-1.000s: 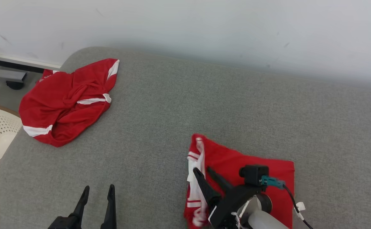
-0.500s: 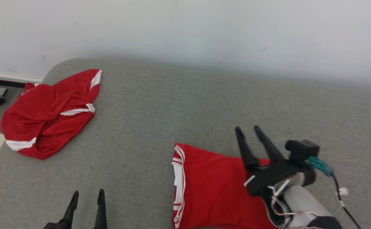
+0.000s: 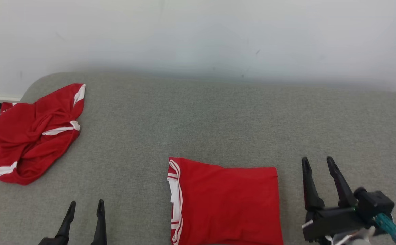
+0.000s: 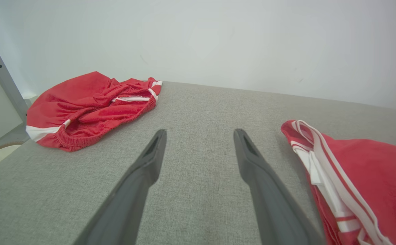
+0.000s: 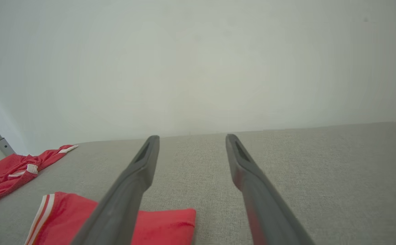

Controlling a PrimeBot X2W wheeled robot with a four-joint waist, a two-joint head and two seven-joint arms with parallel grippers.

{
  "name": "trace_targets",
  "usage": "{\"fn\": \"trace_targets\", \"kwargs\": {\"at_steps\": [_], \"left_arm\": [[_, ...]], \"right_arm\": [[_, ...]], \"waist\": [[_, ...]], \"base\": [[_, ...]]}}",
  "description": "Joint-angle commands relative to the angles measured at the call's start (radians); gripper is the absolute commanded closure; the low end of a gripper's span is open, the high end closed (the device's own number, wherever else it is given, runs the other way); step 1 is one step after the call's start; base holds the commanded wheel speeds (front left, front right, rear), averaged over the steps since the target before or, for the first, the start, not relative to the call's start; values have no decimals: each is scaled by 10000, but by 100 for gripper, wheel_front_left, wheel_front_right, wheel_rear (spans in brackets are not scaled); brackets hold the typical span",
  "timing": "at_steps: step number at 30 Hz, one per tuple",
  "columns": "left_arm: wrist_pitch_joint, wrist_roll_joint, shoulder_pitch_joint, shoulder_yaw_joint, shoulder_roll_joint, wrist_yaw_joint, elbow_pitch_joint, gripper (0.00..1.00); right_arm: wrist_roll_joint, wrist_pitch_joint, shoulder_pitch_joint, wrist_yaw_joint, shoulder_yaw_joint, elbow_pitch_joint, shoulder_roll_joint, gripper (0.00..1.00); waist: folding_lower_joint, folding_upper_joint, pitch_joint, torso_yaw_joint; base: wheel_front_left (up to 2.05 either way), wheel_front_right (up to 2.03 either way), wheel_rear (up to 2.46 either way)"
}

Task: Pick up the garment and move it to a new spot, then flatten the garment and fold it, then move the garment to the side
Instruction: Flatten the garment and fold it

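Observation:
A folded red garment [image 3: 225, 202] with white stripes on its left edge lies flat on the grey cushioned surface [image 3: 218, 119], near the front middle. It shows at the right of the left wrist view [image 4: 361, 170] and at the lower left of the right wrist view [image 5: 164, 223]. My right gripper [image 3: 317, 162] stands open just right of the garment, apart from it, with nothing between its fingers. My left gripper [image 3: 86, 205] is open at the lower left, well left of the garment, holding nothing.
A second red garment [image 3: 28, 131] with white bands lies crumpled at the far left edge of the surface, seen too as the crumpled heap [image 4: 89, 105] in the left wrist view. A pale wall [image 3: 198, 34] runs along the back.
My right gripper opened, lifted off the folded garment and moved right, off to its side. The garment now lies flat. The camera has swung right; the left gripper has stayed as it was.

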Motion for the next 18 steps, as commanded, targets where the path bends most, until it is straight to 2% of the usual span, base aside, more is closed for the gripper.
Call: {"fn": "trace_targets", "kwargs": {"at_steps": [1, 10, 18], "left_arm": [[-37, 95, 195, 30, 67, 21, -61, 0], [-37, 367, 476, -151, 189, 21, -262, 0], [-37, 603, 623, -102, 137, 21, -337, 0]], "right_arm": [[-118, -33, 244, 4, -118, -78, 67, 0], [-28, -21, 1897, 4, -1269, -985, 435, 0], [-220, -20, 2540, 4, -948, -1096, 552, 0]], "waist": [[0, -1, -91, -111], [0, -1, -369, -447], [0, -1, -502, -607]], "base": [[0, 0, 0], [0, 0, 0], [0, 0, 0]]}}
